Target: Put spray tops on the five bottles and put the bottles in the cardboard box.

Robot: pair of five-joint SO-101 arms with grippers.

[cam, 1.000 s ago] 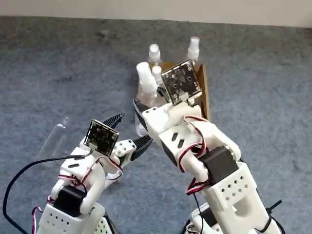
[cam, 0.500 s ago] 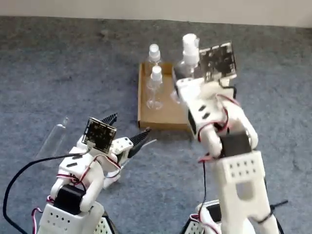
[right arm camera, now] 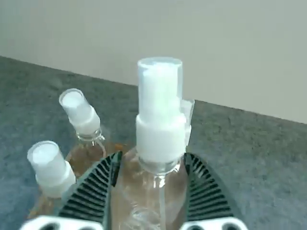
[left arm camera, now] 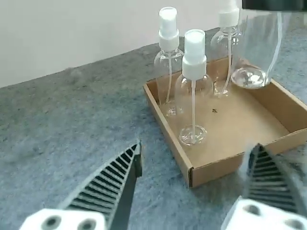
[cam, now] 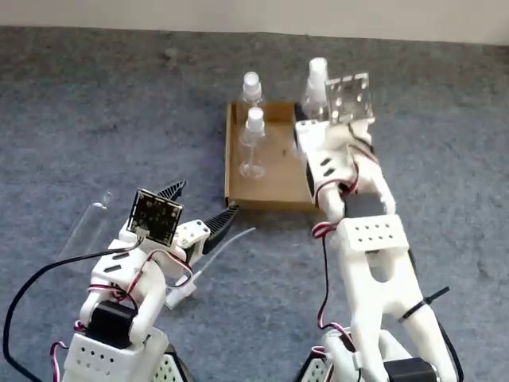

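At the far right corner of the cardboard box (cam: 274,181), the right gripper (right arm camera: 152,163) is clamped on a capped bottle (right arm camera: 159,110); the left gripper (cam: 204,198), jaws apart, hangs by its near left corner.

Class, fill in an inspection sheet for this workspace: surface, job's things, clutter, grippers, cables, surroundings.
Surface: grey carpet.
Job's things: cardboard box with three capped bottles upright in it: corner bottle, middle bottle, back bottle. A fourth bottle, capped, is held over the box. The fifth bottle, uncapped, and its spray top with tube lie on the carpet.
Clutter: none in view.
Grippers: left gripper open and empty above the carpet; right gripper shut on the fourth bottle.
Cables: black cable beside the left arm; red and white wires on the right arm.
Surroundings: pale wall behind the carpet.
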